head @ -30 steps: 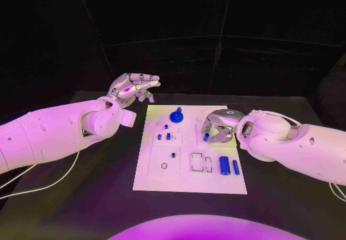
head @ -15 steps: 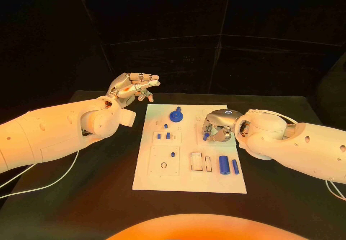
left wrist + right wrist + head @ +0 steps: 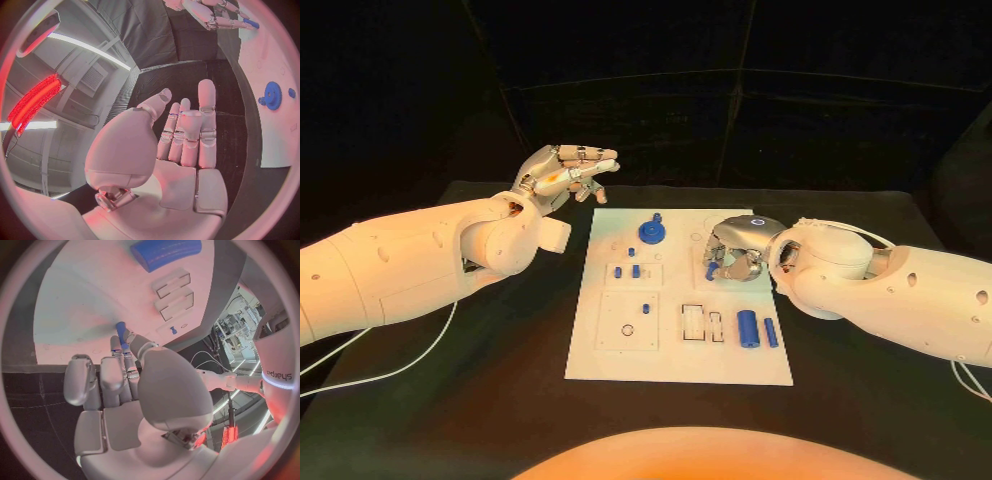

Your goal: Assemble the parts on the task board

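Starting at the left, our left hand (image 3: 564,172) hangs above the counter (image 3: 473,330) off the board's far left corner, fingers loosely curled and holding nothing; the left wrist view shows its palm bare.

On the board (image 3: 678,368), the gear (image 3: 652,234) sits at the far end, and a few small pegs (image 3: 626,270) stand just below it in the left column. The plate (image 3: 629,320) beneath them shows open slots, and a slotted frame (image 3: 694,322) in the middle looks unfilled. Two cylinders (image 3: 757,330) lie loose nearer the right edge. We judge the assembly partly done, with several parts still to seat.

At the right, our right hand (image 3: 734,252) pinches a small blue pin (image 3: 121,334) over the board's upper right area. It has only just gripped the pin, and we cannot tell whether the pin touches the board.
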{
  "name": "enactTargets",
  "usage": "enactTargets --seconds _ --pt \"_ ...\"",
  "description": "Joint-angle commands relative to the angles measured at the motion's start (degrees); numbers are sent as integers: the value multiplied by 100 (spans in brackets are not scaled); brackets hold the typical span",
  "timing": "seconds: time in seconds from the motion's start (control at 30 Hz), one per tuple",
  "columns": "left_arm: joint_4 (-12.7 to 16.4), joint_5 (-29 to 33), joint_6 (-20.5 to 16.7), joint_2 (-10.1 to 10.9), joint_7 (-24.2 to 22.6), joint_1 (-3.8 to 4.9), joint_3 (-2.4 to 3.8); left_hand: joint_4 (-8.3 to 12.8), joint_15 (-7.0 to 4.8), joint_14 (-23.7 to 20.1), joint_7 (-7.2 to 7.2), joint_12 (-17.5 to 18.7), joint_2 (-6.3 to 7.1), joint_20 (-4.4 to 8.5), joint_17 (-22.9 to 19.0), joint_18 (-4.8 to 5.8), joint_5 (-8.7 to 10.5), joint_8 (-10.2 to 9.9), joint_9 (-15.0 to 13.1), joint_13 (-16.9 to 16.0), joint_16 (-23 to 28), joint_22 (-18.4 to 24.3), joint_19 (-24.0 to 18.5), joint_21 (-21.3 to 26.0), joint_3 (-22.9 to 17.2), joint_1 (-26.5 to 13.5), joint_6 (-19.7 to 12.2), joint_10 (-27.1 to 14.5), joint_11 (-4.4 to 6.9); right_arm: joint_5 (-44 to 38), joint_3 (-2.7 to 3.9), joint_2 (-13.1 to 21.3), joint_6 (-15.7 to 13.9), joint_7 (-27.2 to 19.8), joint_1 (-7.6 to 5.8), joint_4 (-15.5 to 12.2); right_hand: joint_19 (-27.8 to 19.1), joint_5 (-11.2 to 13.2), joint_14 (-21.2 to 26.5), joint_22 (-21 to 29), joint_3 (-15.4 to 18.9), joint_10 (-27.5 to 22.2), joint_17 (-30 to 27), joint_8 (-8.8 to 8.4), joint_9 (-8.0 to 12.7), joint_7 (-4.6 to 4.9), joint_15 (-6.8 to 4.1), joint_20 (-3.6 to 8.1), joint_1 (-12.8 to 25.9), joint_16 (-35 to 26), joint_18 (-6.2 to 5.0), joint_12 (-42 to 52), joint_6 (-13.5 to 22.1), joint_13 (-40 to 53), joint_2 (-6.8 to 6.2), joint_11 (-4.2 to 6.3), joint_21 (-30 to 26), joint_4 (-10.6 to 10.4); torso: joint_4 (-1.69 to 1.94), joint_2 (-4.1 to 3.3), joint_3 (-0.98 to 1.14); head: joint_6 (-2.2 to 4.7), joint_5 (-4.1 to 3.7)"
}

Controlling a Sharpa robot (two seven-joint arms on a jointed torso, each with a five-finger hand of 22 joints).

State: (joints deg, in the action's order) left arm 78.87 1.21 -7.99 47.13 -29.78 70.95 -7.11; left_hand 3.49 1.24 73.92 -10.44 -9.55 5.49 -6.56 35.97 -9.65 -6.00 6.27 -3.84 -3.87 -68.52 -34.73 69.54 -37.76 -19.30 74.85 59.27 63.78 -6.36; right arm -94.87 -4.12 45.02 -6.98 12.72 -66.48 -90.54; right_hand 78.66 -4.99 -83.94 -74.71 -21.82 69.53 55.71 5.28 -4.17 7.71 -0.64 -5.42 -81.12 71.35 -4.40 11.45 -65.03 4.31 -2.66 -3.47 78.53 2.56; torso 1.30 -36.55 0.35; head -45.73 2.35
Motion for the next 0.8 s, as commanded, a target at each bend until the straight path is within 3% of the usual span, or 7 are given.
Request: enactTargets --seconds 0.03,0.2,0.43,0.6,0.8 --pt "2 20 60 6 -28 8 5 2 -4 -49 7 -39 -40 -30 -5 -85 -14 35 -3 2 33 8 -10 31 33 31 -38 -31 12 -62 9 71 -389 42 -14 -80 47 27 -94 -7 -39 44 1 20 -29 -1 -37 7 -28 34 39 -40 -37 4 91 -1 36 8 -6 5 2 13 1" --pt "-23 20 59 6 -27 8 5 2 -4 -49 7 -39 -40 -30 -5 -85 -14 35 -3 2 33 8 -10 31 33 31 -38 -31 12 180 16 324 -497 56 -25 -386 50 32 -93 -15 -63 52 -7 16 -28 -1 -40 12 -35 34 40 -53 -43 5 73 1 43 26 -2 12 -7 31 -14" --pt "-44 20 64 -8 -25 6 4 2 -4 -49 7 -39 -40 -30 -5 -85 -14 35 -3 2 33 8 -10 31 33 31 -38 -31 12 403 60 430 -692 -52 -67 -843 50 32 -91 -19 -95 36 -12 -3 -22 8 -37 15 -30 37 41 -88 -34 0 38 -9 47 43 6 -3 9 41 7" --pt "-48 20 65 -19 -28 5 4 2 -4 -49 7 -39 -40 -30 -5 -85 -14 35 -3 2 33 8 -10 31 33 31 -38 -31 12 449 77 235 -756 -158 -74 -1024 51 30 -91 -22 -105 32 -10 -9 -19 12 -35 15 -28 40 42 -99 -31 -1 28 -12 49 49 10 -2 -4 50 33" --pt "-46 20 71 -45 -37 4 4 2 -4 -49 7 -39 -40 -30 -5 -85 -14 35 -3 2 33 8 -10 31 33 31 -38 -31 12 431 69 -243 -715 -339 -53 -1047 47 28 -91 -17 -111 32 -9 -11 -19 14 -34 15 -28 41 41 -103 -30 -1 27 -13 46 50 5 -7 -3 40 84"
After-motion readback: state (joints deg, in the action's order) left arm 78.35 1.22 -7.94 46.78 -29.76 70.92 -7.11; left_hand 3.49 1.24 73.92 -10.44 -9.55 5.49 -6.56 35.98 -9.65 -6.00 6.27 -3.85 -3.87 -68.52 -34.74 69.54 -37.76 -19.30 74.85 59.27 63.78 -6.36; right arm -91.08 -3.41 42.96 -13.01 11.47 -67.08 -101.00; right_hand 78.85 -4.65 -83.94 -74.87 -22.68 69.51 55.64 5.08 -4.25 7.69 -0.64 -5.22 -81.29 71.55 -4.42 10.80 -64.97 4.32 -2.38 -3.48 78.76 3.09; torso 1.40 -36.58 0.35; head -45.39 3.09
